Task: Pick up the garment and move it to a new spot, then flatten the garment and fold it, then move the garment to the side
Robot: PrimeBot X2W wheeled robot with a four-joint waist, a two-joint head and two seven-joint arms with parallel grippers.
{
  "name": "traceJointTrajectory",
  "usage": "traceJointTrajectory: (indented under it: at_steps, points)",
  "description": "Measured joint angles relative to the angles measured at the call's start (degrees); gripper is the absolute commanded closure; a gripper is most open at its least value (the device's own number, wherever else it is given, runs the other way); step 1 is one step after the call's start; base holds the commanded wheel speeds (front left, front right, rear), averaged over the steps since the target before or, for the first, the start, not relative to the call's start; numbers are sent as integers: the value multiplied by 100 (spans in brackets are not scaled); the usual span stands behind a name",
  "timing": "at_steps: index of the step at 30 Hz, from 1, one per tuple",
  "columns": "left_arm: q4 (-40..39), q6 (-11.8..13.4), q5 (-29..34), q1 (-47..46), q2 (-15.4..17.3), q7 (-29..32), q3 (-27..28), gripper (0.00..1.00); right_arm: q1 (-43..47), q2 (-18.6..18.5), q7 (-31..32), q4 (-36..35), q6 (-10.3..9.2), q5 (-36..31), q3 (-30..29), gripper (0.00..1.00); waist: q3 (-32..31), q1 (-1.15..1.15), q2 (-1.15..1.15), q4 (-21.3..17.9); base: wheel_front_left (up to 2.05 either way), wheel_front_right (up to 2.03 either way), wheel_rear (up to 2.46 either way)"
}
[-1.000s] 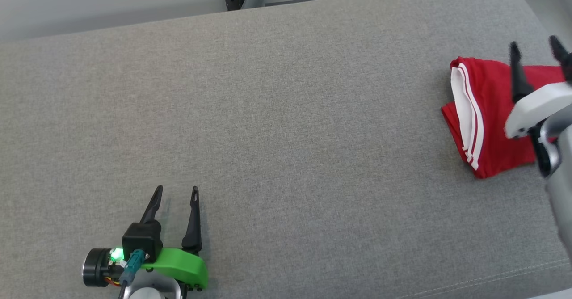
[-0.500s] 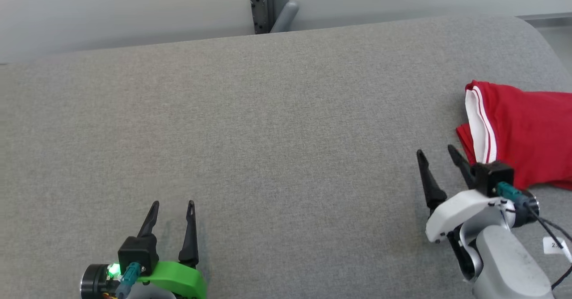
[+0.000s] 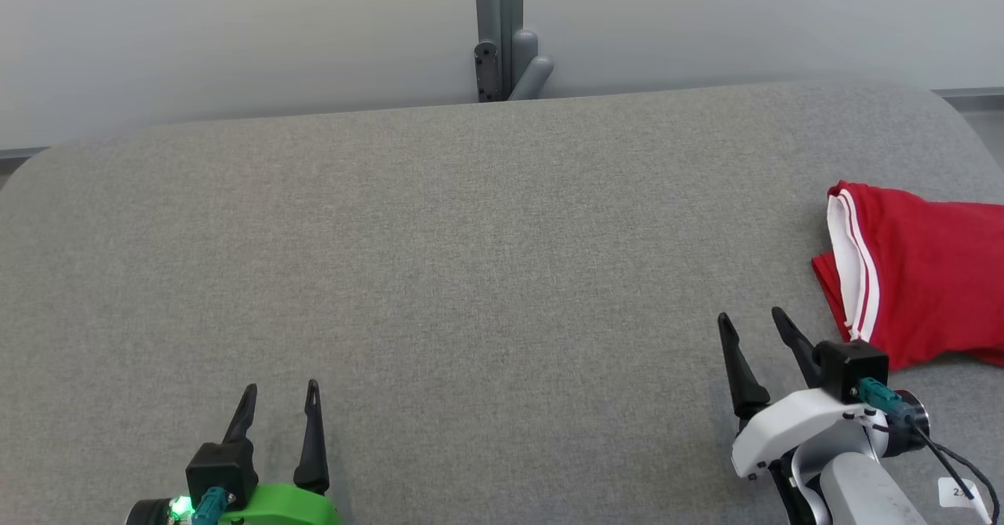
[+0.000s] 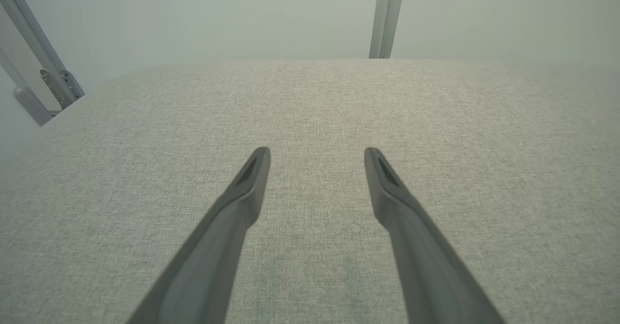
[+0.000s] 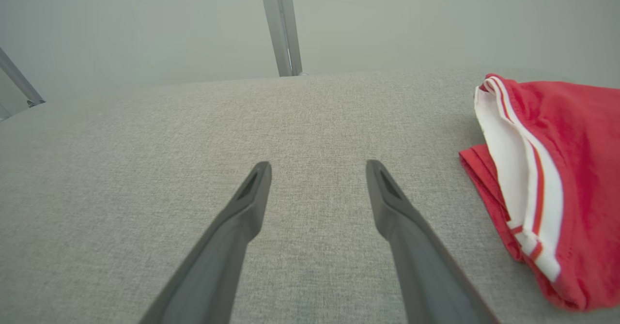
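Grey woven cloth covered the counter [image 3: 471, 274], bare across its near and middle ground. Item one, nearest, lower left: left hand [image 3: 281, 386], green-bodied, fingers spread fully apart, nothing between them, poised over bare cloth. Item two, lower right: right hand [image 3: 749, 315], white-bodied, fingers likewise wide apart and empty, just beside the garment [image 3: 925, 274] but not touching it. Item three, farther right: the said garment, red with a white striped band along its left edge, lying folded in layers on the counter, its right part cut off by the head view's edge. Item four, far: grey metal post [image 3: 498, 30] against a pale wall [image 3: 235, 23]. Hazard, as judged: the right hand, being so close, could snag the banded edge on a sideways sweep and drag the layers open. How near the garment lay to the counter's right edge could not be told, so a slide off could not be ruled out.
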Motion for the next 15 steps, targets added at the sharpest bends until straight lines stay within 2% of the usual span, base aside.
traceJointTrajectory:
  at_steps: [7,15]
  points:
    - [13,-55,-45,74,1,0,132,0,224,109,0,-180,0,-210,-88,0,-153,0,0,-6,0,0,0]
    - [40,-109,-146,76,0,0,174,0,277,180,0,-354,0,-431,-154,0,-57,0,1,-73,0,0,0]
